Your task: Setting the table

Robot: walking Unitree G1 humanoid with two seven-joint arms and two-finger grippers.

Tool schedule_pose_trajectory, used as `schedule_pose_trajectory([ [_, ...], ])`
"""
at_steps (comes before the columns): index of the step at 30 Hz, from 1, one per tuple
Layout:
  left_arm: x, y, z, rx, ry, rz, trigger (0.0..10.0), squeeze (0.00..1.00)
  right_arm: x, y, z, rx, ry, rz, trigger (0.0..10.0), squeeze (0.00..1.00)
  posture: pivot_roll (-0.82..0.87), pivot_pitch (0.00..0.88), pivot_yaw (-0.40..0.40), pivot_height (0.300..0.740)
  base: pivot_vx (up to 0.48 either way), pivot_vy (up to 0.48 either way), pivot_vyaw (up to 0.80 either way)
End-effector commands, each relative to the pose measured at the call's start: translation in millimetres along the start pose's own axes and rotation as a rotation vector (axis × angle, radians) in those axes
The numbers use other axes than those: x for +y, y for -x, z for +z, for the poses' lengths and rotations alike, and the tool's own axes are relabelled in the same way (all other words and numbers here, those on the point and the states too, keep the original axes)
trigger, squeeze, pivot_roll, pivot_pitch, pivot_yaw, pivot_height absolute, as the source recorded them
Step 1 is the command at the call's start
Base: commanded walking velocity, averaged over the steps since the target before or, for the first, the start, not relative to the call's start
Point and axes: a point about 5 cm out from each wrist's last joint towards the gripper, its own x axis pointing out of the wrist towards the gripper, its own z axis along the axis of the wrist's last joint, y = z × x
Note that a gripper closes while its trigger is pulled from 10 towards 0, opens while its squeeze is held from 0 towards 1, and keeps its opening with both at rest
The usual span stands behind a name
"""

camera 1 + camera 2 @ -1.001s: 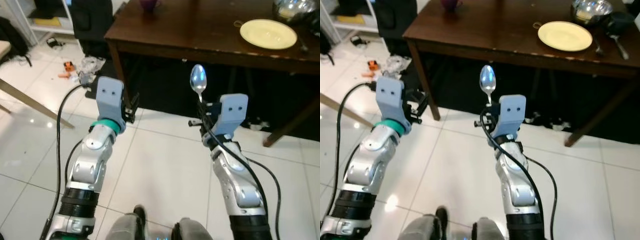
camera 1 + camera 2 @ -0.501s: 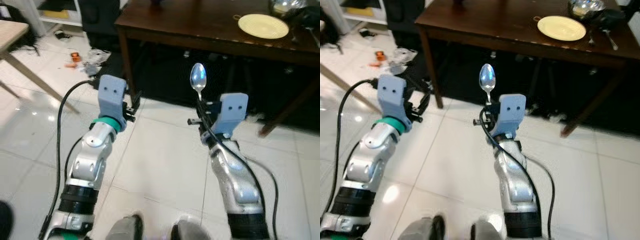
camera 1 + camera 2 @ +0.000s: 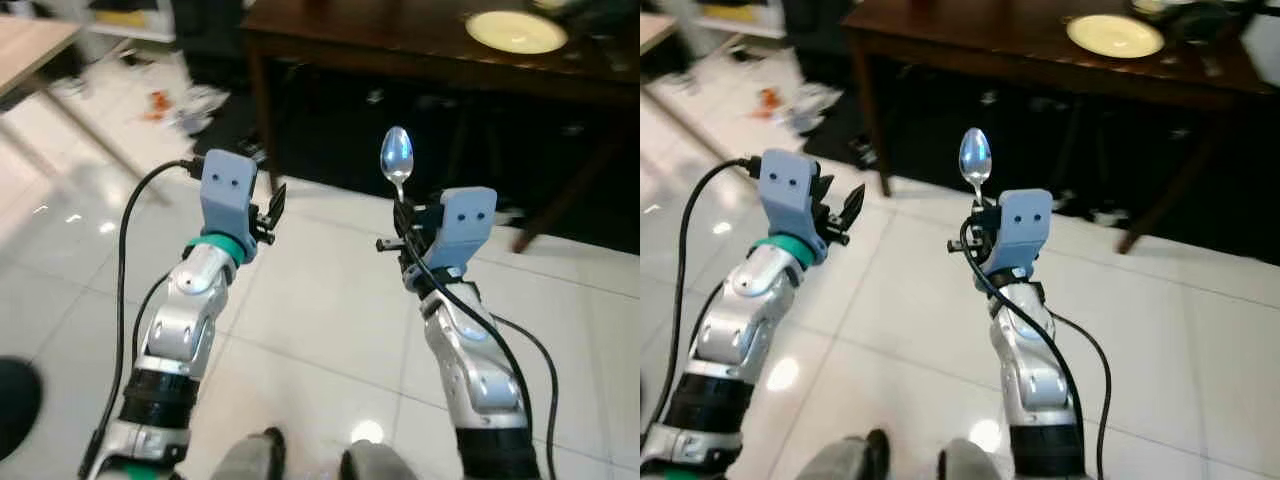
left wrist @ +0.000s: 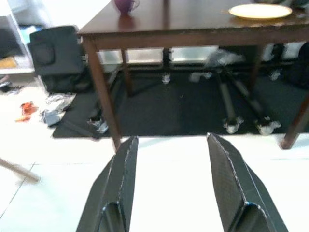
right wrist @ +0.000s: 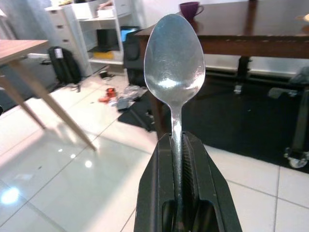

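A silver spoon stands upright, bowl up, with my right gripper shut on its handle, held at chest height over the white tiled floor. The right wrist view has the spoon rising from between the two black fingers. My left gripper is raised beside it, open and empty; its fingers stand apart. Ahead stands a dark wooden table with a pale yellow plate on its far right part. A purple cup sits near the table's left corner.
A dark rug and chair castors lie under the table. Clutter is scattered on the floor to the left, near a dark bag. A light wooden table with a slanted leg stands at far left.
The camera has shifted, so the table now sits farther up and away in the picture. Both arms hold their pose, and the spoon stays in the right gripper.
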Motion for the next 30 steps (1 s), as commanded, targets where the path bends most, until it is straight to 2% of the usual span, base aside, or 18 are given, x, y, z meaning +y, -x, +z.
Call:
schedule_pose_trajectory([
  [1, -2.0, -0.1, -5, 0.026, -0.015, -0.007, 10.0, 0.0, -1.1, 1.4, 0, -0.008, -0.006, -0.002, 10.0, 0.0, -0.13, 0.006, 0.079, 0.74, 0.0, 0.0, 0.79],
  [30, -4.0, -1.2, -4, 0.032, -0.005, 0.018, 10.0, 0.0, 10.2, 3.2, 0, -0.013, -0.01, 0.083, 10.0, 0.0, -0.12, 0.011, 0.083, 0.74, 0.0, 0.0, 0.79],
])
